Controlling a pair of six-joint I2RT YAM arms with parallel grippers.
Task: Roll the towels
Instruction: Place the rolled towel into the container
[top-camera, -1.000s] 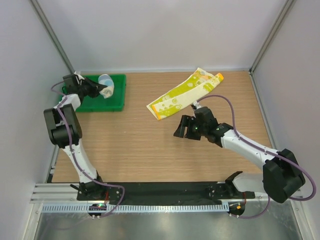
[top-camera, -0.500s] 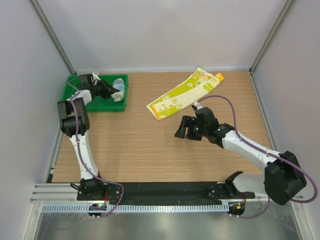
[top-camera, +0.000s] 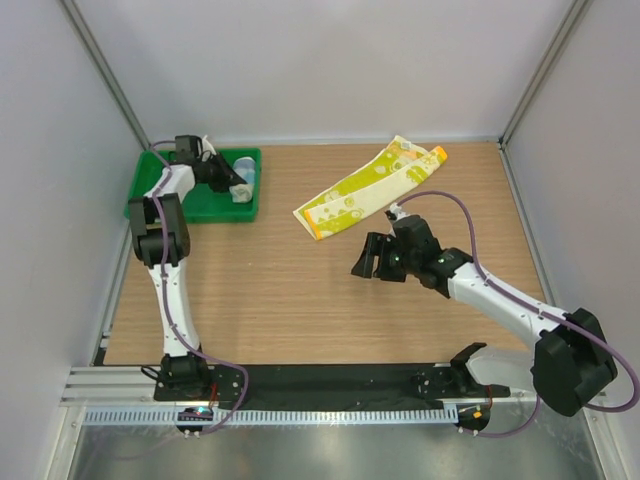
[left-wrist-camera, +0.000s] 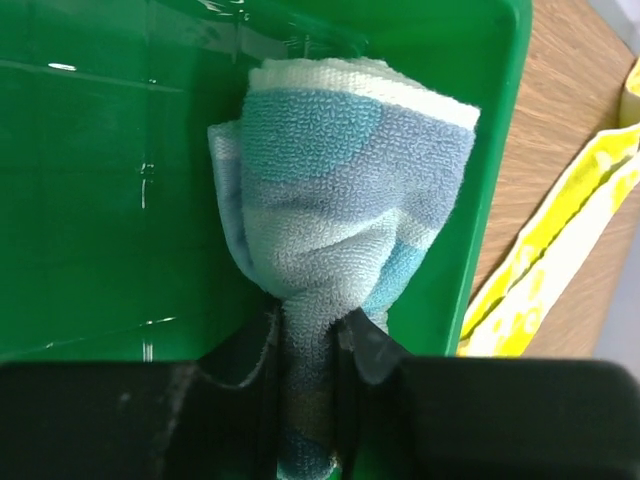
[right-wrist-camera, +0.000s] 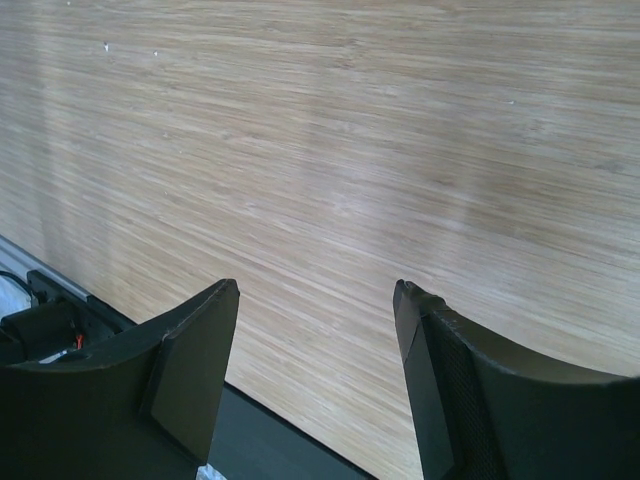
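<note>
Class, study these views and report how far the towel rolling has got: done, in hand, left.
Done: the blue towel looks rolled into a bundle. In hand: the left gripper is shut on it inside the green tray, not yet released. Left: the yellow-green towel lies flat and unrolled on the table; the right gripper hangs open over bare wood, empty.

Bright, even light; glare streaks the green tray (left-wrist-camera: 90, 230) (wrist view); soft shadows.

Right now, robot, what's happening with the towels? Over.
Left fingers shut on blue towel, in green tray. Right fingers open, empty, over table. Yellow-green towel flat, unrolled. Nothing blocking it.
</note>
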